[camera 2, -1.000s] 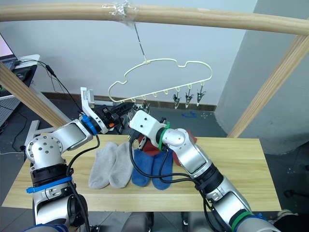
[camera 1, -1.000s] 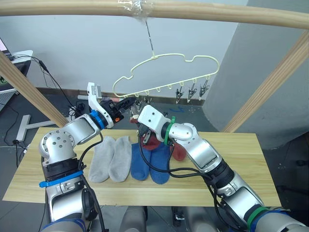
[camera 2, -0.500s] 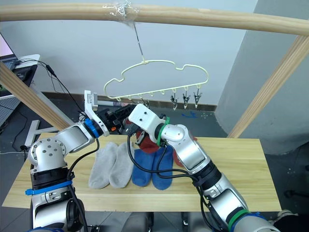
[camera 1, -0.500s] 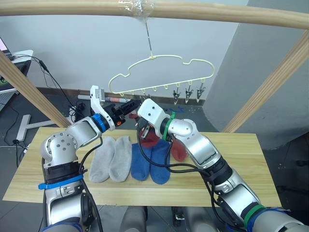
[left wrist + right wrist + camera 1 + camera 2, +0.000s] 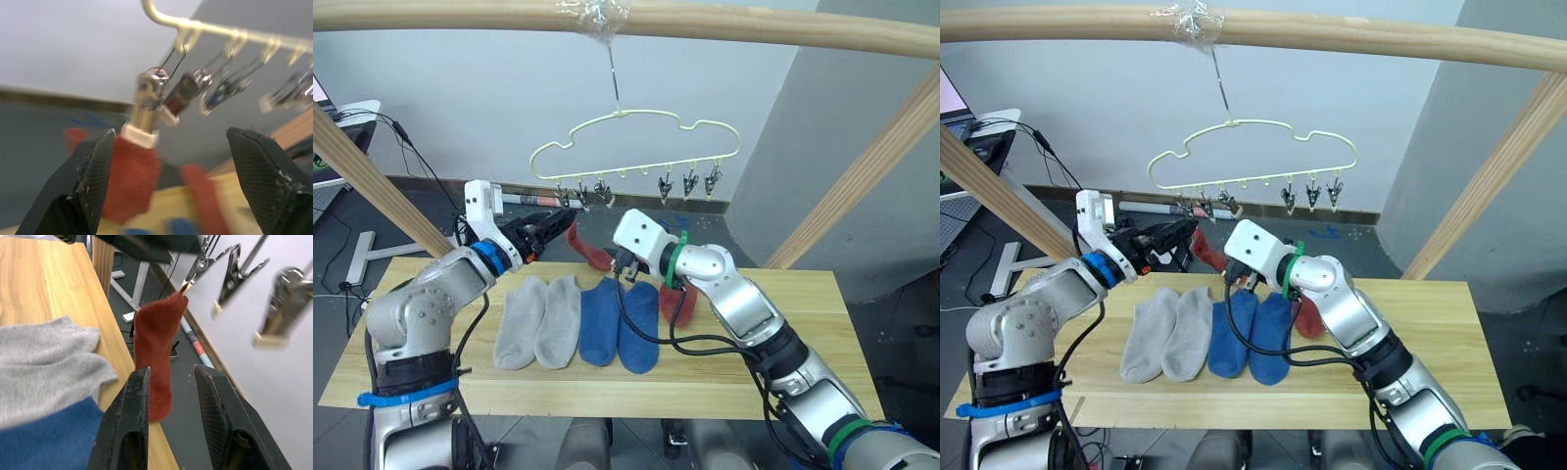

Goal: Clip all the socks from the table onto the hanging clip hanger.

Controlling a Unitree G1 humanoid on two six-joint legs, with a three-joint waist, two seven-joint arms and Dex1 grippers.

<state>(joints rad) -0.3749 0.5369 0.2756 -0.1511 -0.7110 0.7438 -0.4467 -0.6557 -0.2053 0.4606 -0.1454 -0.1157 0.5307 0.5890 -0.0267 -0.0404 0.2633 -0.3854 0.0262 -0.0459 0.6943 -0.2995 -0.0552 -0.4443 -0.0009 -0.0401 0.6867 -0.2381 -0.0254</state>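
Observation:
A rust red sock [image 5: 585, 247] hangs from one dark clip [image 5: 146, 100] of the pale yellow-green clip hanger [image 5: 636, 147]. My left gripper [image 5: 556, 225] stands open just left of it, its fingers [image 5: 93, 181] spread either side of the clipped sock [image 5: 131, 181] without touching it. On the sock's other side my right gripper [image 5: 625, 264] is open, the sock [image 5: 155, 347] beyond its fingertips. Two light grey socks [image 5: 540, 321] and two blue socks [image 5: 619, 328] lie side by side on the table [image 5: 803, 343]. Another red sock [image 5: 677, 305] lies partly behind my right arm.
The hanger's hook hangs from a round wooden pole [image 5: 754, 24] across the top. Slanted poles stand at the left [image 5: 372, 176] and right [image 5: 862, 166]. Further clips [image 5: 687, 183] hang bare along the hanger's right half. Cables lie on the floor behind the table.
Both grippers have opened and drawn back from the clip, the left one leftward, the right one rightward. The red sock now hangs from the clip by itself. The hanger has swung left.

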